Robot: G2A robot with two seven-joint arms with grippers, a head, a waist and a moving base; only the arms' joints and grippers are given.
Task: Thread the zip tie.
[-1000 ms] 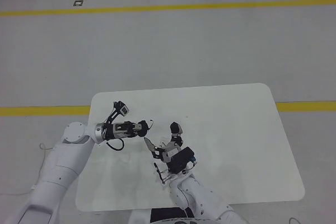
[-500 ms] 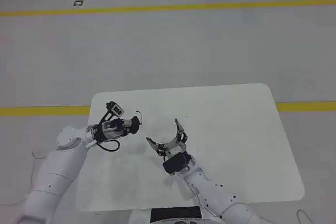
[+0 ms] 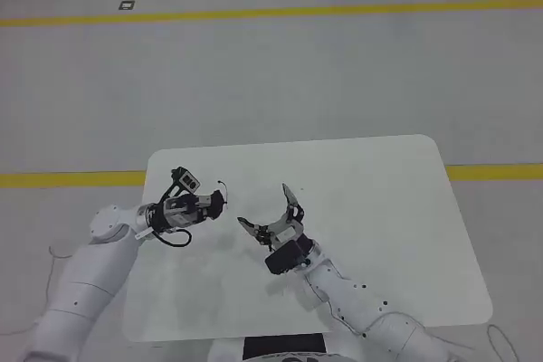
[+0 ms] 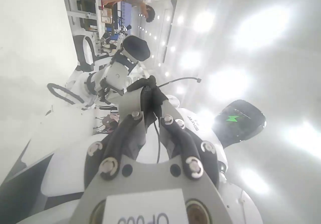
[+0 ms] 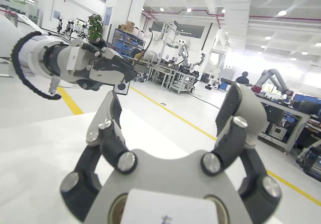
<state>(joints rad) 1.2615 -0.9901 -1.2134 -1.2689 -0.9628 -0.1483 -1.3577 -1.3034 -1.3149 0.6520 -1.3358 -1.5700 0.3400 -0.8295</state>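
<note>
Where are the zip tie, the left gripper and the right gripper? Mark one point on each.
zip tie (image 4: 180,79), left wrist view, on its thin black strand beyond the fingertips.
left gripper (image 4: 150,90), left wrist view, where its shut fingertips meet.
right gripper (image 5: 174,95), right wrist view, midway between its open fingertips.

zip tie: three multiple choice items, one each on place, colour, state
1. What holds the zip tie? A right gripper B left gripper C neither
2. Its colour? A white B yellow C black
3. The right gripper is: A open, empty B shut on the zip tie C shut, empty

1 B: it is clamped on the zip tie.
2 C: black in both wrist views.
3 A: jaws spread wide, nothing between.
</note>
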